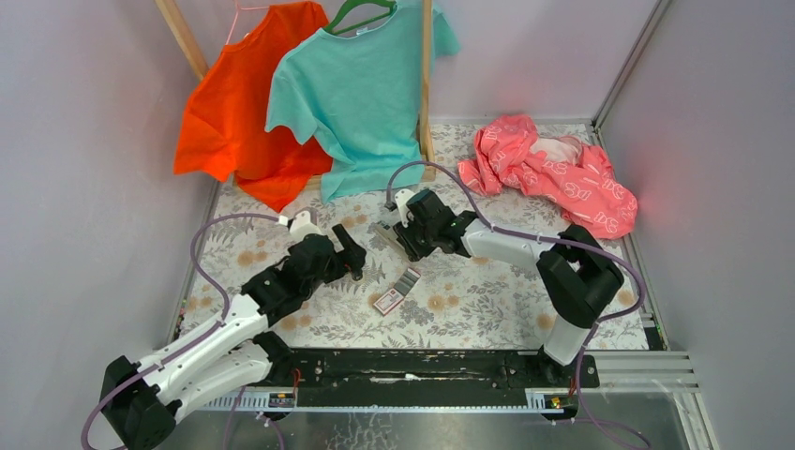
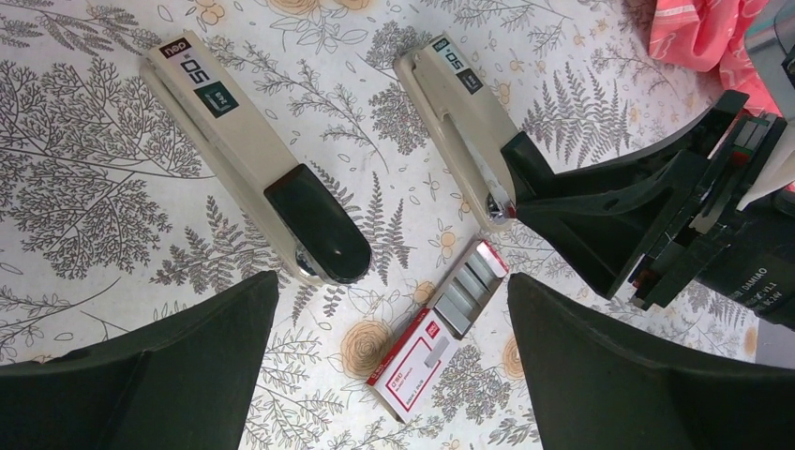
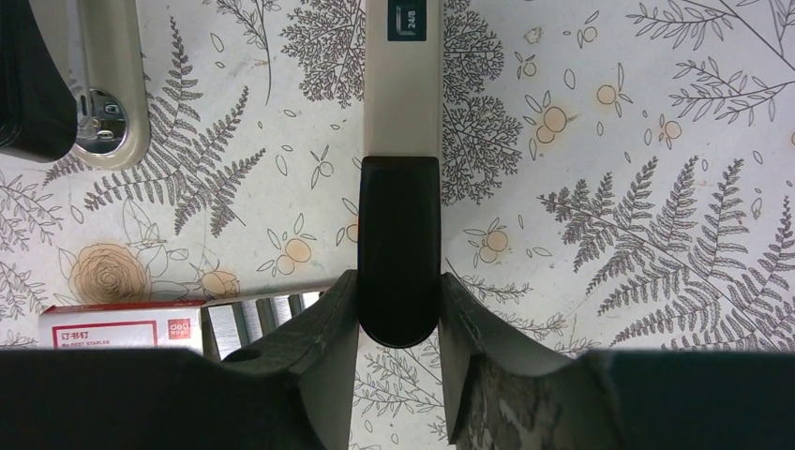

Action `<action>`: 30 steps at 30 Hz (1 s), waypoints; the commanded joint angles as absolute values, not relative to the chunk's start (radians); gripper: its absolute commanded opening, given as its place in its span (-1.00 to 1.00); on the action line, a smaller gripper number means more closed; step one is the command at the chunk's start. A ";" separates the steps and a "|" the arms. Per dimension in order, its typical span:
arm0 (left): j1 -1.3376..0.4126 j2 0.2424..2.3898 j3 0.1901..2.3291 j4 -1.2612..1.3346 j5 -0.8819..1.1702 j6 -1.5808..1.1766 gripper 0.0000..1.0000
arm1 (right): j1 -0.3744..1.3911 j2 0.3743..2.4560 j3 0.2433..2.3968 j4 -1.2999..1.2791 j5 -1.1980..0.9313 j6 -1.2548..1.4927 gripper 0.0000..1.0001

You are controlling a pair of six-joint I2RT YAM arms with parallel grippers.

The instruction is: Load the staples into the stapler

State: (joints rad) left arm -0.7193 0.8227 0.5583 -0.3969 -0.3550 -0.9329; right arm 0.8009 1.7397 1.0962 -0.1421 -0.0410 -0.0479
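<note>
Two beige staplers with black front ends lie on the floral cloth. My right gripper (image 3: 398, 281) is shut on the black end of the right stapler (image 3: 401, 141), which also shows in the left wrist view (image 2: 459, 112) and the top view (image 1: 384, 231). The other stapler (image 2: 253, 159) lies free to its left. The staples box (image 2: 422, 361), red and white, lies below them with its tray slid out, showing grey staple strips (image 2: 469, 281); it also shows in the top view (image 1: 397, 291). My left gripper (image 2: 392, 281) is open and empty above the left stapler.
An orange shirt (image 1: 239, 103) and a teal shirt (image 1: 361, 94) hang on a wooden frame at the back. A pink garment (image 1: 553, 173) lies at the back right. Grey walls close in the left, right and back.
</note>
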 commanded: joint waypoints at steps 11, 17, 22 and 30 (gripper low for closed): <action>-0.721 0.841 0.524 -0.383 -0.344 -0.967 1.00 | 0.849 1.846 1.048 -0.165 0.044 -0.017 -0.69; -0.721 0.830 0.539 -0.420 -0.357 -0.974 1.00 | 0.848 1.789 1.053 -0.186 0.126 0.055 -0.74; -0.721 0.794 0.575 -0.486 -0.397 -0.976 1.00 | 0.842 1.715 1.013 -0.228 0.291 0.151 -0.73; -0.720 0.727 0.628 -0.609 -0.458 -0.982 1.00 | 0.804 1.506 0.875 -0.276 0.431 0.330 -0.45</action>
State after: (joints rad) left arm -0.7193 0.7628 0.5781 -0.5205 -0.3912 -0.9676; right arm 0.8261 1.6066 0.9344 -0.1810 0.3008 0.2157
